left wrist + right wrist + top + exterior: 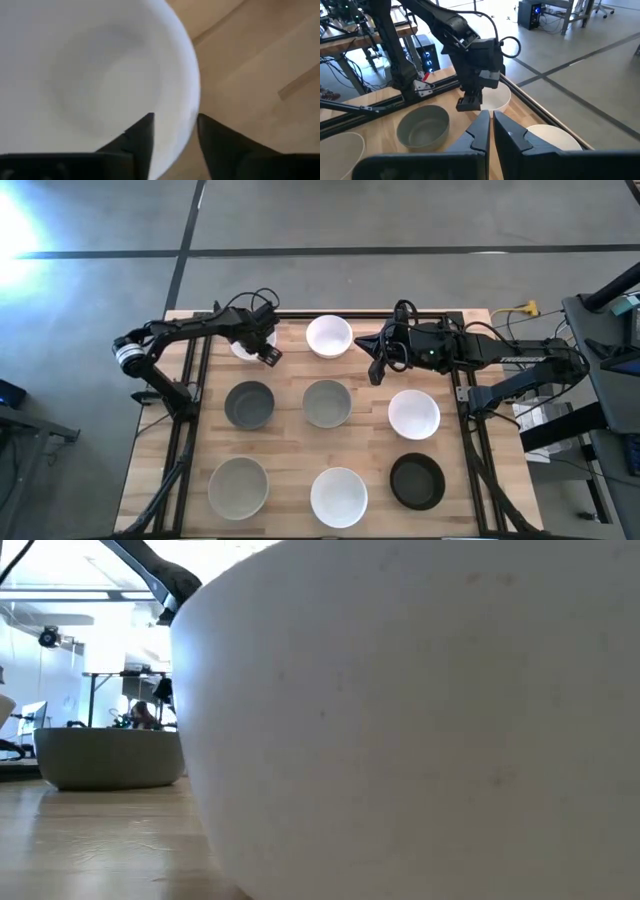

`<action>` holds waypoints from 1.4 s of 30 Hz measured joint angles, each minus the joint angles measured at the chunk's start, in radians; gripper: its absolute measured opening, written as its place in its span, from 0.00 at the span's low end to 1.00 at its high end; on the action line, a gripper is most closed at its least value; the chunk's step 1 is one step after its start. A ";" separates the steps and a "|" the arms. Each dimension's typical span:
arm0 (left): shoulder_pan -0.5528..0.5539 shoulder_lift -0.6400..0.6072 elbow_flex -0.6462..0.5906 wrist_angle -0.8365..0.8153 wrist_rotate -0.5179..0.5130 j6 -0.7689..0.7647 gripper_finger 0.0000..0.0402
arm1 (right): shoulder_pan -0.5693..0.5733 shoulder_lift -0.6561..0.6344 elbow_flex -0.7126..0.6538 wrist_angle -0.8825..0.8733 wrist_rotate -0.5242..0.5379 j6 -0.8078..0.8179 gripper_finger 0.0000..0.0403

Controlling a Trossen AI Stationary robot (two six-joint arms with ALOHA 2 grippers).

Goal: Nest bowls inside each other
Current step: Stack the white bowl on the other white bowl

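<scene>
The left hand [268,350] is down at the far-left corner of the surface [290,435], its two fingers [142,137] straddling the rim of a white bowl [243,346]: one finger inside the wall, the other outside. The jaws stand at a middling gap around the rim; whether they already pinch it cannot be told. This reads as the first pick of the nesting job, the grasp being made on the bowl's near edge.

The next move, judged from this, calls for a firm pinch on that thin wall, a straight lift clear of the surface, and a carry to one of the neighbouring bowls. The dark grey bowl [249,404] just in front of it is the closest candidate.

The right hand [376,370] hovers with its fingers pressed together, holding nothing, between the far white bowl [329,336] and the white bowl on the right [414,413].

Farther out, the mid grey bowl [327,402] sits at the centre, and the front row holds a light grey bowl [238,486], a white front bowl [338,496] and a black bowl [417,481]. All stand apart, none nested yet. The gripped bowl lies close to the far edge and the left frame rail, so open room is inward, over the gaps between the rows.
</scene>
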 joint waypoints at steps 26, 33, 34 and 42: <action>0.000 0.067 -0.005 0.006 0.006 0.033 0.03 | 0.000 0.000 0.000 0.000 0.003 0.000 0.04; -0.002 0.035 -0.001 0.003 0.005 0.048 0.00 | 0.000 0.000 0.000 0.000 0.003 0.000 0.04; -0.002 0.030 0.001 0.003 0.005 0.048 0.00 | 0.000 0.000 0.000 0.000 0.003 0.000 0.04; -0.012 -0.046 0.040 0.008 0.005 0.046 0.00 | 0.000 0.000 0.000 0.000 0.003 0.000 0.04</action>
